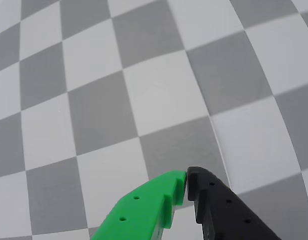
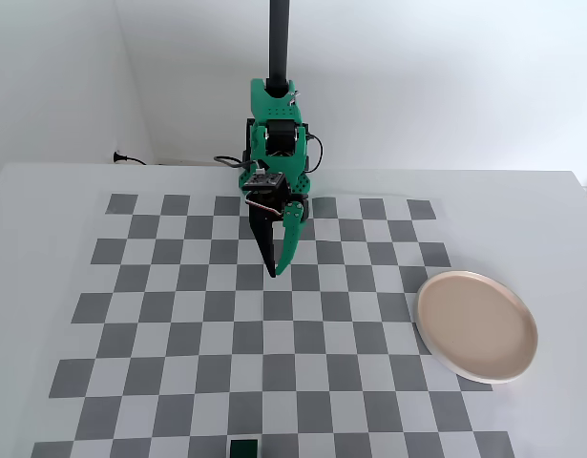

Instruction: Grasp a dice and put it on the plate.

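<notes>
the pincer [image 2: 273, 274] is seen closed and empty at upper centre of the fixed view. the dice [image 2: 242, 448] lies at the bottom edge, the plate [image 2: 477, 326] at right. overreach could be risked; the dice could be nudged off the surface [image 2: 45, 219].

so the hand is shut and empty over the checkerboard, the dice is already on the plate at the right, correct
Not quite. The dice is not on the plate: in the fixed view it sits on the checkerboard at the bottom edge of the picture, far from the plate, which is empty. The rest holds: the hand is shut and empty over the checkerboard, and the plate is at the right.
</notes>
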